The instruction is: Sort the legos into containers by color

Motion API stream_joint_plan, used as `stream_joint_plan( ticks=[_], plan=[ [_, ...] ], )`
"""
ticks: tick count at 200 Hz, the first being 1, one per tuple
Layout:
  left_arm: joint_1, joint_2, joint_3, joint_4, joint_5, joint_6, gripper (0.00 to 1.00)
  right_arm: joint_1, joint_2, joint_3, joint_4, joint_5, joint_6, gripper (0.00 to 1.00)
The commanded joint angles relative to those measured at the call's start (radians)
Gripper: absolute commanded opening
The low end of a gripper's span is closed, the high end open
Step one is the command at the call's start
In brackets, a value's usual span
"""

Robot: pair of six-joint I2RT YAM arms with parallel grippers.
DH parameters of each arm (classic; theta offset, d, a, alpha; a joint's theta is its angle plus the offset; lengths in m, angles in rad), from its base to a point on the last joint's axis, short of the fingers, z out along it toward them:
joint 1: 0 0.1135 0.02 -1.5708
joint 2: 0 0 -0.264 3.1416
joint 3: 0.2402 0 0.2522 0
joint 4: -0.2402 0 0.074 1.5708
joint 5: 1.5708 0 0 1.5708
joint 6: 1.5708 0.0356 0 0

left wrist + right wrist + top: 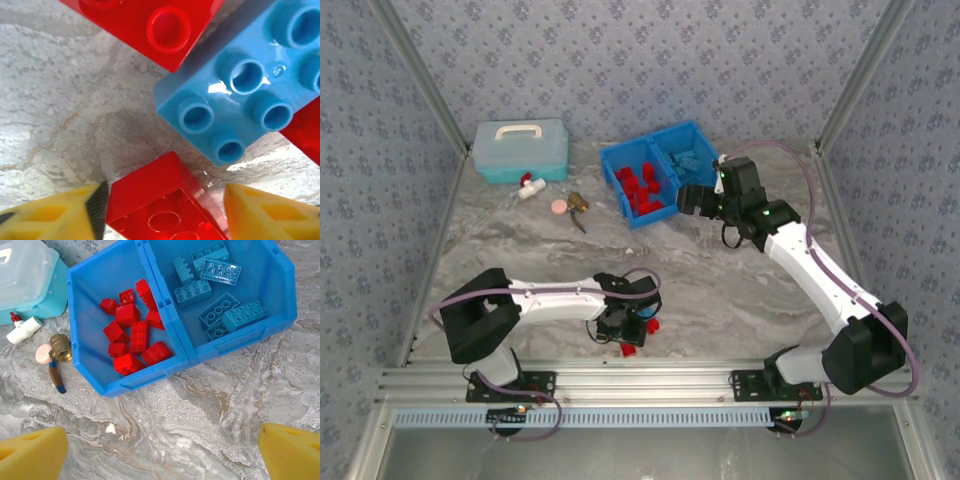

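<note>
Legos [139,335] in containers [150,382], case [30,275] left

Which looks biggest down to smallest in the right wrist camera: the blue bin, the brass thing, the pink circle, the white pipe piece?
1. The blue bin, by far.
2. The brass fitting and the white pipe piece look about alike, so they are not ranked.
3. The pink disc, smallest.

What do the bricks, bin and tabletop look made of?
The red brick and blue brick: hard moulded plastic, glossy, with sharp highlights on the studs and crisp edges. The bin: probably plastic too, with a softer sheen and thin, evenly coloured walls. The tabletop: grey-veined marble look, fairly matte; real stone or printed laminate, can't tell.
</note>
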Motion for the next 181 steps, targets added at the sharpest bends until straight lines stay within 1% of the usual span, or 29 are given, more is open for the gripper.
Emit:
stream_joint_plan(
  ticks=[1, 52, 74, 98, 121, 135, 150, 166, 181],
  plan=[
    [-0.002, 0.012, 0.008, -0.001, -0.020, -0.006, 0.55, -0.007, -0.025, -0.006, -0.004, -0.001, 0.001, 1.00],
    [0.015, 0.022, -0.002, -0.004, -0.022, -0.008, 0.45, -0.006, -0.031, -0.007, -0.005, -0.001, 0.014, 1.00],
    [0.019, 0.025, -0.007, -0.001, -0.017, -0.010, 0.35, -0.005, -0.034, -0.007, -0.005, -0.001, 0.018, 1.00],
    [0.029, 0.031, -0.003, -0.002, -0.019, -0.009, 0.26, -0.005, -0.033, -0.007, -0.002, -0.001, 0.023, 1.00],
    [0.038, 0.011, 0.017, -0.020, -0.035, -0.002, 0.20, -0.005, -0.035, -0.007, -0.008, 0.000, 0.024, 1.00],
    [0.050, -0.031, 0.063, -0.059, -0.088, 0.028, 0.19, -0.004, -0.037, -0.006, -0.010, 0.001, 0.025, 1.00],
    [0.082, -0.080, 0.137, -0.105, -0.172, 0.086, 0.20, -0.004, -0.041, -0.007, -0.007, 0.002, 0.028, 1.00],
    [0.152, -0.097, 0.240, -0.131, -0.250, 0.162, 0.21, -0.003, -0.044, -0.007, -0.001, 0.001, 0.031, 1.00],
    [0.236, -0.070, 0.339, -0.118, -0.296, 0.228, 0.21, -0.003, -0.046, -0.007, 0.004, 0.006, 0.035, 1.00]
  ],
)
